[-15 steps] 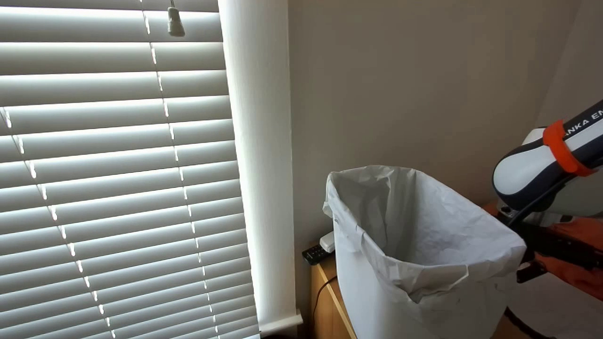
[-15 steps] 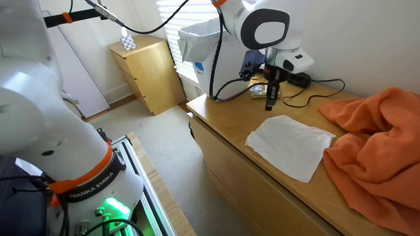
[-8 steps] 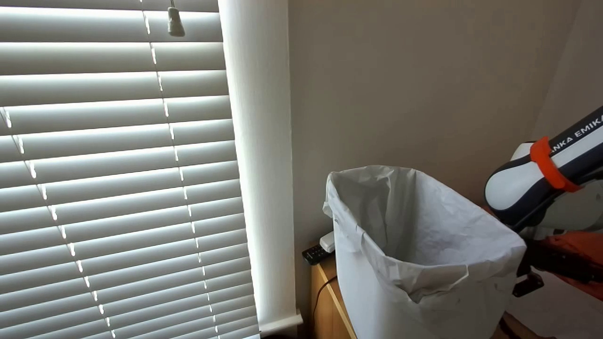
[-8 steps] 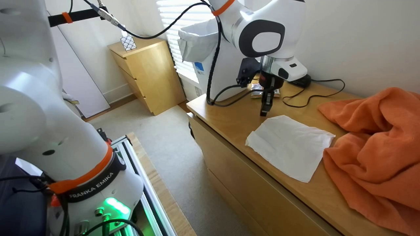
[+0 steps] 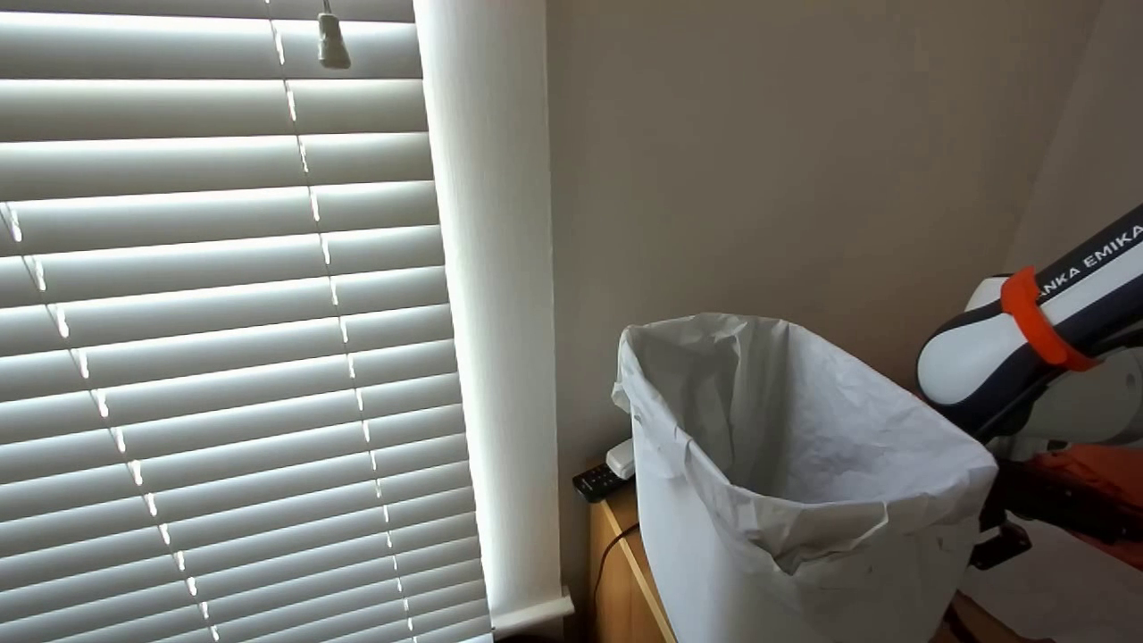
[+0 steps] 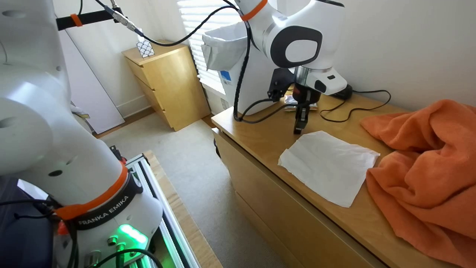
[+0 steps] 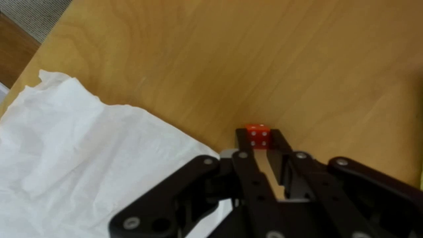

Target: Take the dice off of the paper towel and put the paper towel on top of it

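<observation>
A small red dice (image 7: pixel 259 138) with white dots sits between my fingertips in the wrist view. My gripper (image 7: pixel 257 142) is slightly open around it, one finger on each side. The white paper towel (image 6: pixel 329 167) lies flat on the wooden dresser top and also shows in the wrist view (image 7: pixel 72 158). In an exterior view my gripper (image 6: pixel 299 128) points down over bare wood just beyond the towel's far corner. I cannot tell whether the dice touches the wood. The dice cannot be made out in either exterior view.
An orange cloth (image 6: pixel 431 175) is heaped against the towel's right side on the dresser (image 6: pixel 260 137). A white lined bin (image 6: pixel 256 82) stands behind the arm. A foil packet (image 6: pixel 292 100) and a black adapter (image 6: pixel 344 92) with a cord lie behind the gripper.
My gripper has moved lower and slightly toward the dresser's front edge, away from the back wall. Most of the motion is in the earlier half second. The towel and cloth have not moved.
</observation>
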